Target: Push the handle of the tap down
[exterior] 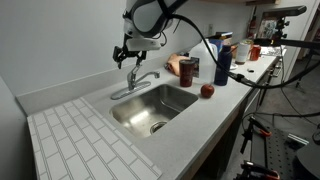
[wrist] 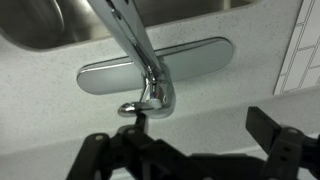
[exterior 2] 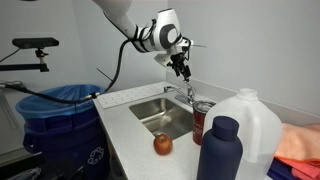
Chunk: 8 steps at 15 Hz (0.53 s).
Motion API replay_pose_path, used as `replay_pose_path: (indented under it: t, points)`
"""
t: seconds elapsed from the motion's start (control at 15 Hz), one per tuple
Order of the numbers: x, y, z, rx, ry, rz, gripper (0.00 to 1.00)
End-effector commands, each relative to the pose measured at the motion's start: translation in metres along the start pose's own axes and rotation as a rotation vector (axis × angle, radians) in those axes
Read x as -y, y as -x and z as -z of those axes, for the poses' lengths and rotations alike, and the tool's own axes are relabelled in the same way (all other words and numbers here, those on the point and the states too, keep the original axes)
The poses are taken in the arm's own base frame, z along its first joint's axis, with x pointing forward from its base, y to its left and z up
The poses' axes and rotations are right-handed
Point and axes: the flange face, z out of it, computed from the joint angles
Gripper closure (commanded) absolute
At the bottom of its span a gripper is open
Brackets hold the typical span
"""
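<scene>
My arm (exterior 2: 122, 18) is white, built of smooth rounded segments with black rings at the joints. A thick black cable (exterior 2: 118, 60) trails from it. My gripper (exterior 2: 181, 68) is black and angular; in the wrist view its fingers (wrist: 283, 135) show as dark, blocky links.

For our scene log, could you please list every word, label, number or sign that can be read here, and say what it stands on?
No words or numbers can be read in any view.
Blue bin: a white mark low on its front, seemingly a recycling sign; no legible letters.
Can: label too blurred to read.
</scene>
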Motion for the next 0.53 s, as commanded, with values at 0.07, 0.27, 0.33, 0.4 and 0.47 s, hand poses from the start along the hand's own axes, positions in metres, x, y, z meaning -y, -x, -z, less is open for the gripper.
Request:
replay_pose_path:
  t: [0.07,0.27,0.33,0.4,0.47]
  points:
    - [0.0019,0.0063,-0.0017,0.065,0.020,0.001,0.00]
    - [-0.0003,0.0078,-0.0015,0.091,0.035,-0.004,0.00]
    - [-0.0016,0.0084,-0.0021,0.099,0.040,-0.006,0.00]
    - [-0.0022,0.0083,-0.0020,0.101,0.038,-0.011,0.00]
    - [-0.0029,0.0084,-0.0023,0.110,0.029,-0.017,0.00]
